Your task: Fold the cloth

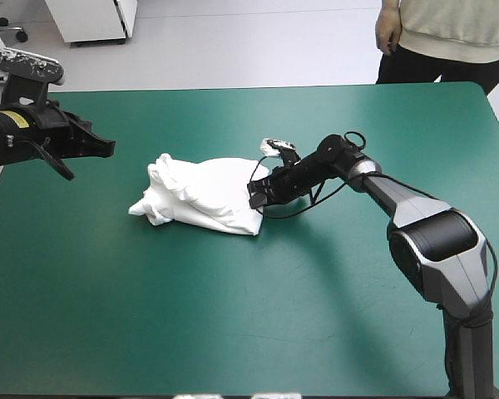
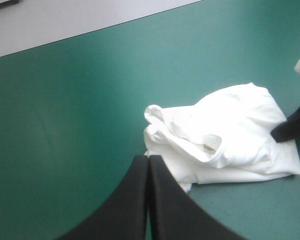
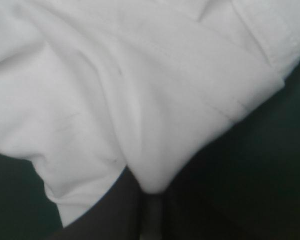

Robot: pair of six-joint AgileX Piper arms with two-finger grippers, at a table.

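Observation:
The white T-shirt lies as a crumpled heap a little left of the table's middle, its folds bunched toward the left end. My right gripper is low at the heap's right edge, shut on the T-shirt. In the right wrist view, a fold of the T-shirt runs down between the black fingers of that gripper. My left gripper hangs raised near the table's left edge, apart from the heap and shut on nothing. In the left wrist view its fingers meet in an arch, with the T-shirt ahead of them.
The teal-green cover stretches wide in front of the heap and to both sides. The table's far edge runs well behind the T-shirt. The right arm reaches in low across the table's right half.

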